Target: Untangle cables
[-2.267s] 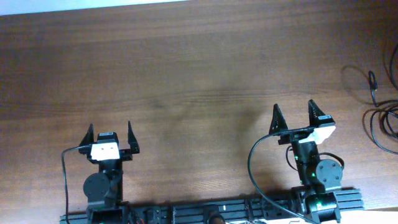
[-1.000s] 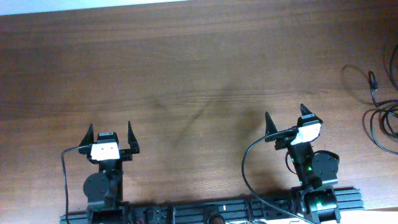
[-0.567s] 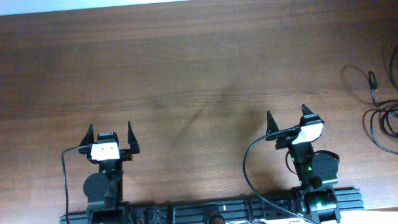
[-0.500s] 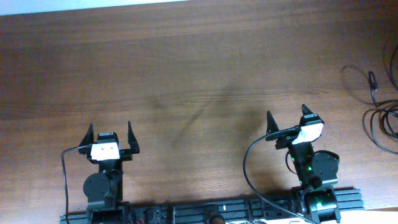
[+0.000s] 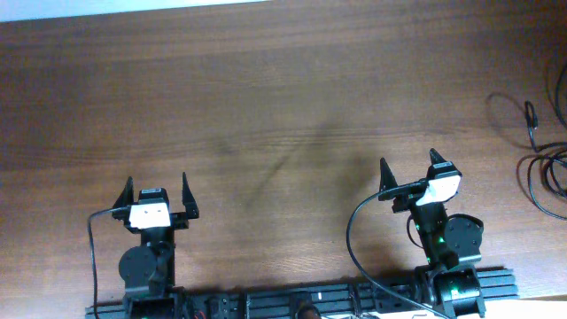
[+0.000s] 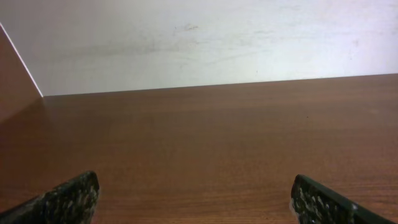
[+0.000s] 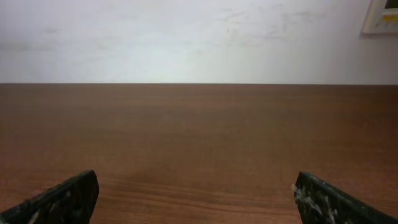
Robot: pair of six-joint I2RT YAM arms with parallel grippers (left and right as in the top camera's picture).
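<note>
At the near edge of the brown wooden table, the black two-finger left gripper has its fingers spread wide, holding nothing. The black right gripper (angled slightly) is equally spread and empty. The thin black looped cables lie at the table's right edge.

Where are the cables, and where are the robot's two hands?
cables [image 5: 531, 116], overhead view, on the small plug end at the far right.
left hand [image 5: 158, 180], overhead view, midway between its open fingertips.
right hand [image 5: 407, 159], overhead view, midway between its open fingertips.
</note>
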